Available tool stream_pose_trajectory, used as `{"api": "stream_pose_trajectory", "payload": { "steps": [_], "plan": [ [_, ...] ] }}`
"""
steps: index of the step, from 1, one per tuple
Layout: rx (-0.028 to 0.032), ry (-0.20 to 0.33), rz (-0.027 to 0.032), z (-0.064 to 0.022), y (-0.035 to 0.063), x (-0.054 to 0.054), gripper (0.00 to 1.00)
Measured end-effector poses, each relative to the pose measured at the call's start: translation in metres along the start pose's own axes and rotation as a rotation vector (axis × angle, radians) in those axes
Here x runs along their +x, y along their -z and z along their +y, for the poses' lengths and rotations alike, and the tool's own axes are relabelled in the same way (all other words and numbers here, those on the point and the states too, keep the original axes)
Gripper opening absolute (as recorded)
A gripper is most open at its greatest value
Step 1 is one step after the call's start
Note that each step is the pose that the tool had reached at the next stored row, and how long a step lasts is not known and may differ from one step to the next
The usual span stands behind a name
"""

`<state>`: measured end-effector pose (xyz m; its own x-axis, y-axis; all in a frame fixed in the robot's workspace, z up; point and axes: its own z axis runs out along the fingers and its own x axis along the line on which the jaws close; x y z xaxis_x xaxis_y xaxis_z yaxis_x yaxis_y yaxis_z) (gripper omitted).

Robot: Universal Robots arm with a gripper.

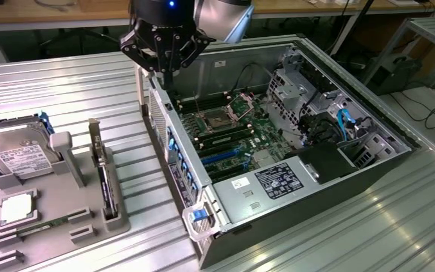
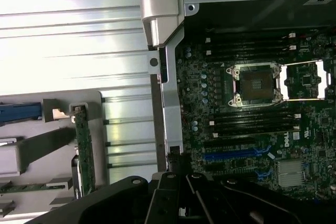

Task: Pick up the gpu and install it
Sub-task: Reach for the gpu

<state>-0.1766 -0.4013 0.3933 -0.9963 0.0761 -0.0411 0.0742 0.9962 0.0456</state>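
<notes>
The thin, dark, rectangular gpu card (image 1: 104, 184), seemingly light, stiff and fragile, best gripped along its upper edge, stands on edge in a grey plastic rack (image 1: 116, 224), well apart from the black gripper (image 1: 167, 72), closed and empty above the open computer case (image 1: 293, 238).

I see my arm (image 1: 221, 17) coming down from the top of the exterior view, gripper (image 1: 166, 67) pointing straight down, fingers pressed together, holding nothing
</notes>
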Motion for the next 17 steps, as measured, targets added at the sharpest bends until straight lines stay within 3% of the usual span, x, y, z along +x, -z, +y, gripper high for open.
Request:
{"api": "stream_pose_trajectory", "payload": {
  "steps": [17],
  "plan": [
    [0.0, 0.0, 0.0, -0.0014, 0.0004, 0.0093, 0.11]
  ]
}}
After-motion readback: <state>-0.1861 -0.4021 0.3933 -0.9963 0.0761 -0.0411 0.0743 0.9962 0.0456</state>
